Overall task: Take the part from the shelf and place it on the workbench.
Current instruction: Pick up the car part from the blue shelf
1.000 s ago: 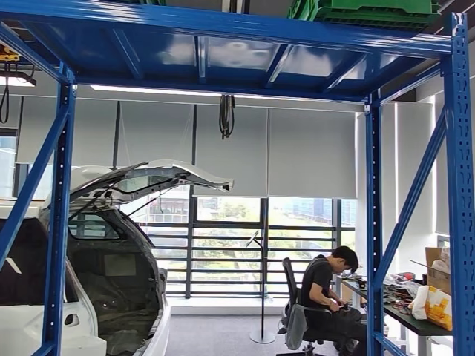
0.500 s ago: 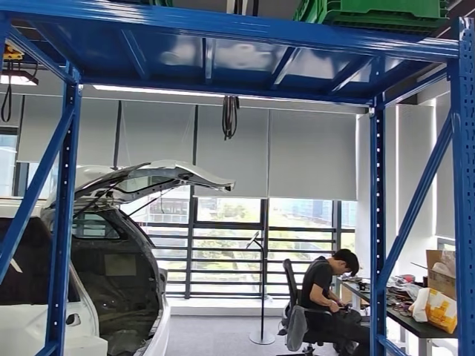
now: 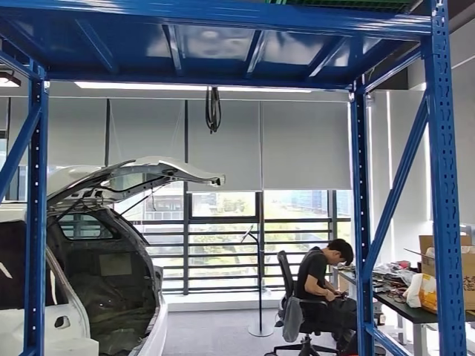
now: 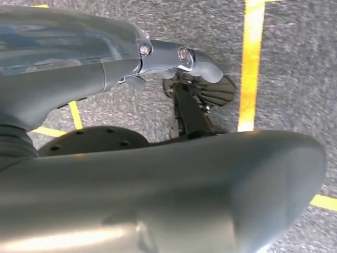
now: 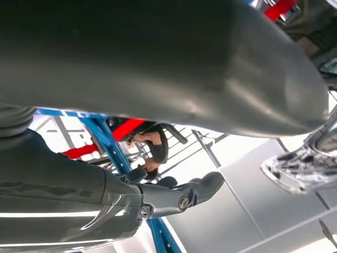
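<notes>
The blue steel shelf (image 3: 361, 222) stands close in front of me in the head view, its upper deck (image 3: 224, 37) overhead. I see no part on it from here. My left hand (image 4: 119, 68) hangs over grey floor, fingers stretched out and apart from the thick thumb (image 4: 222, 184), holding nothing. My right hand (image 5: 159, 197) is likewise spread with nothing between its fingers and thumb (image 5: 198, 68), and the shelf's blue post (image 5: 107, 142) lies behind it.
A white car (image 3: 101, 259) with its tailgate raised stands behind the shelf on the left. On the right a person (image 3: 322, 285) sits at a cluttered table (image 3: 414, 310) with a cardboard box (image 3: 464, 267) on it. Yellow floor lines (image 4: 250, 63) run below my left hand.
The whole head view has shifted: shelf, car and person sit further left in the picture, and the green crate on the top deck has nearly left the frame. The camera moved, not the things.
</notes>
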You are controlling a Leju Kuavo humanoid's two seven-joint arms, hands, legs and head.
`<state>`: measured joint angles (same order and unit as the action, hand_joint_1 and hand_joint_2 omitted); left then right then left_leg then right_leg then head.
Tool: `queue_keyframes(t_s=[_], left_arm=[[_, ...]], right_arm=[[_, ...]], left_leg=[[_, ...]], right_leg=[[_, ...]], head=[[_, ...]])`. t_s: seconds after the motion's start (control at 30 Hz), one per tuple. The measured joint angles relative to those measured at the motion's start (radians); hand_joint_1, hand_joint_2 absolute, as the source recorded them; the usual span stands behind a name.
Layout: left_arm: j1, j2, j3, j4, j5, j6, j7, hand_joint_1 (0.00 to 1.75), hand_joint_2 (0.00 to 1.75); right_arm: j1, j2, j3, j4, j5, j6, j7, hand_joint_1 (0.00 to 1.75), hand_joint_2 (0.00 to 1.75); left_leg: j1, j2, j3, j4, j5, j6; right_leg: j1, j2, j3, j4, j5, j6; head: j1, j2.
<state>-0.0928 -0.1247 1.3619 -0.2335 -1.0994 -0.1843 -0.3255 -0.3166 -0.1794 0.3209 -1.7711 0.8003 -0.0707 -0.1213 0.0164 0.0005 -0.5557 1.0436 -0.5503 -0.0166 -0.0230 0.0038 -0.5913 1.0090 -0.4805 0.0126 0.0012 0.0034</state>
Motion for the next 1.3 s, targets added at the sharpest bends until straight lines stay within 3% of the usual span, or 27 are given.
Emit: queue_keyframes(t_s=[0.1,0.13,0.17,0.2,0.27,0.3,0.37,0.47,0.5,0.53,0.6,0.63,0.67,0.7,0.77,0.8,0.83,0.9,1.0,1.07,1.13,1.17,1.2,1.3], left_arm=[[0.0,0.0,0.0,0.0,0.0,0.0,-0.001,0.0,0.0],[0.002,0.0,0.0,0.0,-0.001,0.0,-0.001,0.0,0.0],[0.004,0.0,0.0,0.0,-0.001,0.0,0.0,0.0,0.0],[0.005,0.0,0.0,0.0,-0.001,0.001,0.0,0.0,0.0],[0.006,0.001,0.0,0.0,-0.001,0.002,0.0,0.0,0.0],[0.006,0.001,0.0,0.0,-0.002,0.002,-0.001,0.0,0.0],[0.005,0.001,0.0,0.0,-0.003,0.003,-0.001,0.0,0.0],[0.006,0.002,-0.001,0.0,-0.007,0.004,-0.001,0.0,0.0],[0.006,0.002,-0.001,0.0,-0.009,0.004,-0.002,0.0,0.0],[0.005,0.003,-0.001,0.0,-0.011,0.003,-0.002,0.0,0.0],[0.003,0.004,-0.002,0.0,-0.012,0.003,-0.002,0.0,0.0],[0.004,0.004,-0.002,0.0,-0.012,0.003,-0.002,0.0,0.0],[0.005,0.004,-0.002,0.0,-0.013,0.003,-0.002,0.0,0.0],[0.006,0.004,-0.003,0.0,-0.013,0.003,-0.002,0.0,0.0],[0.008,0.004,-0.003,0.0,-0.013,0.004,-0.002,0.0,0.0],[0.007,0.004,-0.003,0.0,-0.013,0.004,-0.002,0.0,0.0],[0.007,0.004,-0.003,0.0,-0.012,0.004,-0.002,0.0,0.0],[0.007,0.004,-0.003,0.0,-0.012,0.004,-0.002,0.0,0.0],[0.006,0.005,-0.003,0.0,-0.012,0.005,-0.002,0.0,0.0],[0.004,0.006,-0.003,0.0,-0.012,0.005,-0.002,0.0,0.0],[0.007,0.007,-0.003,0.0,-0.012,0.006,0.0,0.0,0.0],[0.009,0.007,-0.003,0.0,-0.012,0.006,0.001,0.0,0.0],[0.01,0.007,-0.003,0.0,-0.012,0.006,0.001,0.0,0.0],[0.012,0.009,-0.003,0.001,-0.013,0.006,0.001,0.0,0.0]], right_arm=[[0.0,0.003,0.001,-0.001,0.0,0.0,-0.001,0.0,0.0],[0.002,0.004,0.002,-0.001,0.0,0.0,-0.002,0.0,0.0],[0.004,0.005,0.002,-0.001,0.0,0.0,-0.002,0.0,0.0],[0.005,0.005,0.002,-0.001,0.0,0.0,-0.002,0.0,0.0],[0.005,0.008,0.002,-0.001,-0.003,-0.001,-0.002,0.0,0.0],[0.005,0.009,0.002,-0.001,-0.005,-0.002,-0.004,0.0,0.0],[0.005,0.013,0.001,-0.002,-0.009,-0.008,-0.007,0.0,0.0],[0.007,0.021,-0.003,-0.008,-0.012,-0.02,-0.018,0.0,0.0],[0.006,0.024,-0.005,-0.011,-0.012,-0.025,-0.023,0.0,0.0],[0.007,0.026,-0.007,-0.014,-0.012,-0.03,-0.026,0.0,0.0],[0.011,0.03,-0.01,-0.016,-0.014,-0.034,-0.031,0.0,0.0],[0.014,0.031,-0.011,-0.016,-0.018,-0.033,-0.033,0.0,0.0],[0.016,0.033,-0.013,-0.015,-0.023,-0.029,-0.034,0.0,0.0],[0.018,0.034,-0.015,-0.014,-0.029,-0.025,-0.036,0.0,0.0],[0.019,0.035,-0.02,-0.013,-0.039,-0.017,-0.04,0.0,0.0],[0.018,0.036,-0.023,-0.012,-0.042,-0.014,-0.042,0.0,0.0],[0.017,0.036,-0.025,-0.01,-0.045,-0.012,-0.043,0.0,0.0],[0.016,0.036,-0.026,-0.008,-0.048,-0.01,-0.046,0.0,0.0],[0.015,0.037,-0.027,-0.008,-0.05,-0.008,-0.049,0.0,0.0],[0.014,0.04,-0.027,-0.006,-0.052,-0.006,-0.05,0.0,0.0],[0.015,0.043,-0.026,-0.002,-0.054,-0.004,-0.05,0.0,0.0],[0.017,0.044,-0.026,0.0,-0.055,-0.003,-0.05,0.0,0.0],[0.019,0.044,-0.025,0.002,-0.055,-0.003,-0.05,0.0,0.0],[0.021,0.045,-0.025,0.003,-0.057,-0.003,-0.051,0.0,0.0]], left_leg=[[0.001,0.0,-0.11,0.199,-0.077,-0.006],[0.001,0.0,-0.142,0.247,-0.083,-0.006],[0.001,0.0,-0.157,0.257,-0.068,-0.006],[0.001,0.0,-0.151,0.225,-0.032,-0.004],[0.001,-0.001,-0.104,0.098,0.054,0.002],[-0.001,-0.002,-0.082,0.044,0.079,0.005],[-0.006,-0.004,-0.062,-0.001,0.081,0.014],[-0.005,-0.004,-0.052,-0.014,0.07,0.03],[-0.003,-0.004,-0.046,-0.018,0.068,0.035],[-0.001,-0.004,-0.04,-0.02,0.065,0.041],[-0.003,-0.004,-0.031,-0.021,0.057,0.048],[-0.004,-0.004,-0.026,-0.021,0.052,0.05],[-0.005,-0.004,-0.019,-0.021,0.047,0.051],[-0.007,-0.005,-0.01,-0.021,0.041,0.051],[-0.008,-0.007,0.009,-0.021,0.027,0.048],[-0.008,-0.008,0.016,-0.022,0.02,0.044],[-0.008,-0.008,0.02,-0.022,0.015,0.04],[-0.007,-0.007,0.021,-0.026,0.01,0.028],[-0.007,-0.005,0.021,-0.014,-0.006,0.013],[-0.005,-0.005,-0.026,0.079,-0.047,0.006],[-0.002,-0.005,-0.107,0.209,-0.085,-0.002],[-0.001,-0.005,-0.136,0.244,-0.082,-0.005],[0.001,-0.005,-0.146,0.239,-0.057,-0.008],[0.005,-0.004,-0.093,0.07,0.07,-0.01]], right_leg=[[0.003,-0.001,0.009,-0.002,-0.009,-0.013],[0.005,0.0,0.013,-0.002,-0.013,-0.015],[0.006,0.002,0.019,-0.002,-0.017,-0.015],[0.006,0.004,0.027,-0.002,-0.023,-0.014],[0.006,0.007,0.046,-0.002,-0.037,-0.008],[0.007,0.009,0.053,-0.001,-0.044,-0.003],[0.009,0.01,0.056,-0.001,-0.051,0.008],[0.006,0.008,0.059,0.001,-0.062,0.026],[0.005,0.006,0.051,0.024,-0.075,0.031],[0.005,0.004,0.03,0.069,-0.096,0.034],[0.005,0.002,-0.049,0.21,-0.146,0.038],[0.005,0.002,-0.088,0.268,-0.156,0.039],[0.005,0.002,-0.112,0.293,-0.147,0.039],[0.006,0.002,-0.116,0.276,-0.116,0.036],[0.01,0.001,-0.077,0.153,-0.028,0.025],[0.015,0.0,-0.054,0.093,0.003,0.017],[0.019,-0.002,-0.037,0.049,0.017,0.009],[0.027,-0.001,-0.028,0.023,0.011,-0.003],[0.021,0.001,-0.011,0.001,0.006,-0.014],[0.016,-0.001,0.004,-0.009,0.002,-0.021],[0.015,-0.002,0.014,-0.01,-0.007,-0.025],[0.015,-0.001,0.022,-0.01,-0.013,-0.024],[0.014,0.0,0.031,-0.009,-0.02,-0.023],[0.013,0.003,0.066,-0.008,-0.047,-0.011]], head=[[0.0,0.0],[0.0,0.0],[0.0,0.0],[0.0,0.0],[0.0,0.0],[0.0,0.0],[0.0,0.0],[0.0,0.0],[0.0,0.0],[0.0,0.0],[0.0,0.0],[0.0,0.0],[0.0,0.0],[0.0,0.0],[0.0,0.0],[0.0,0.0],[0.0,0.0],[0.0,0.0],[0.0,0.0],[0.0,0.0],[0.0,0.0],[0.0,0.0],[0.0,0.0],[0.0,0.0]])
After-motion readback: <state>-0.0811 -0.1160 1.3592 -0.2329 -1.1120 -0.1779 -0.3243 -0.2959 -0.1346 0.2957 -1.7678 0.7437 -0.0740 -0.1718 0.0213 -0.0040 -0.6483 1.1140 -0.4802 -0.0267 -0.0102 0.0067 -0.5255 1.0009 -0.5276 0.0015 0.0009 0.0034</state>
